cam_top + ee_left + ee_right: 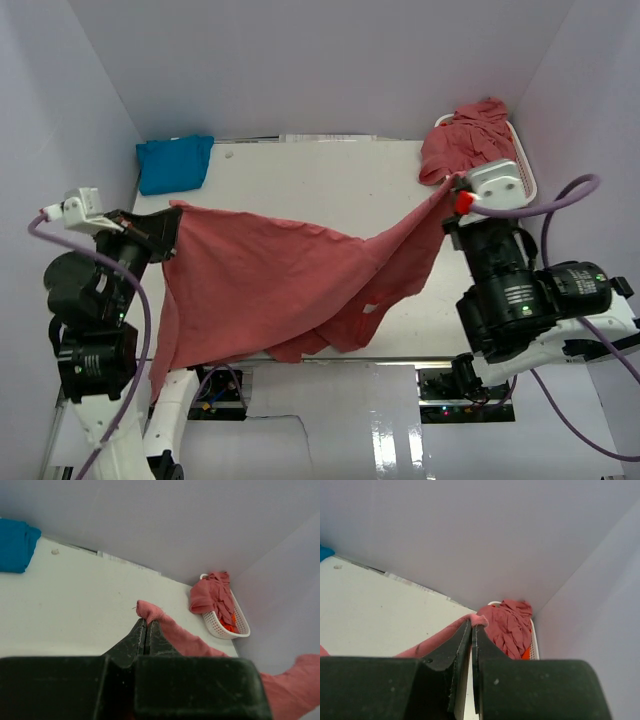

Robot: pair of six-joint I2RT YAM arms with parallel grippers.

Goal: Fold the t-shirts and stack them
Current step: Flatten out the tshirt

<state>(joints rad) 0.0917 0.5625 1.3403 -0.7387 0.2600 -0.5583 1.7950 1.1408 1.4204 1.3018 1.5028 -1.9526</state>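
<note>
From my station the white desk [330,175] fills most of the overhead view. Across its near half I see a rose-red t-shirt [270,280] spread wide and lifted at two points. It sags between them like a hammock. Its lower folds are bunched toward the near edge, and the left part hangs down past that edge.

At the far right corner sits a white slatted basket [527,180] with a heap of rose-red shirts [465,135] spilling over its rim. A turquoise shirt [175,163] lies folded in the far left corner, well apart from everything else. Through the basket's wall I can just make out a bit of an orange shirt [231,628] under the heap.

The left fingers [146,626] are pressed together on one corner of the spread shirt, above the left edge. The right fingers [471,629] are likewise clamped on a pinch of the same cloth, just beside the basket.
</note>
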